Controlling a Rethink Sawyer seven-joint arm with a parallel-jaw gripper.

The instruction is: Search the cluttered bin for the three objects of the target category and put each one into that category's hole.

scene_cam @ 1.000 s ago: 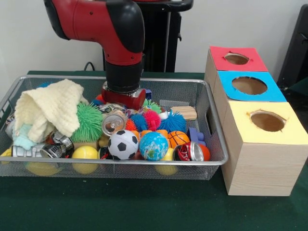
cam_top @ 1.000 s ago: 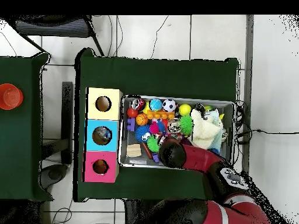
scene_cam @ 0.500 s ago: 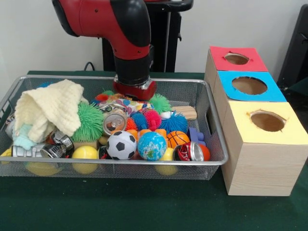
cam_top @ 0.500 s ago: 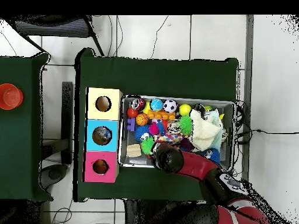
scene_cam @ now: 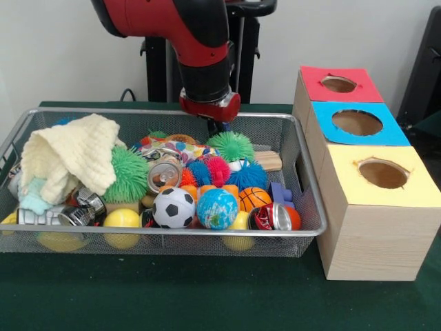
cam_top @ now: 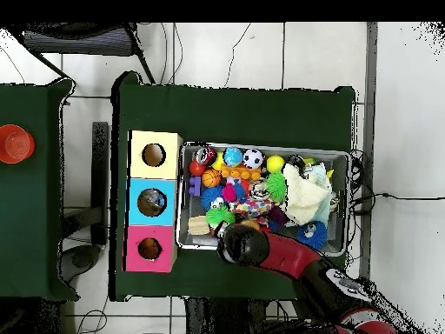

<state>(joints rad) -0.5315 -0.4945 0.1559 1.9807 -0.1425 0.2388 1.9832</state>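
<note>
Three wooden boxes (scene_cam: 368, 172) stand in a row just beside the wire basket (scene_cam: 303, 207) on the green tabletop (scene_cam: 207, 303), each with a round hole in its coloured top (red, blue, yellow), so sorted things have only a short way to go. The basket is heaped with toys: spiky rubber balls, a small soccer ball (scene_cam: 175, 207), a globe ball (scene_cam: 220, 208), cans, and a pale yellow cloth (scene_cam: 72, 155) lying over the pile at one end, likely hiding more beneath. The end effector (scene_cam: 219, 127) hangs over the basket's far rim, just above a green spiky ball (scene_cam: 231, 146); it is closed, but whether it is carrying anything cannot be told. Something shows in the blue box's hole, so the sorting looks begun.
</note>
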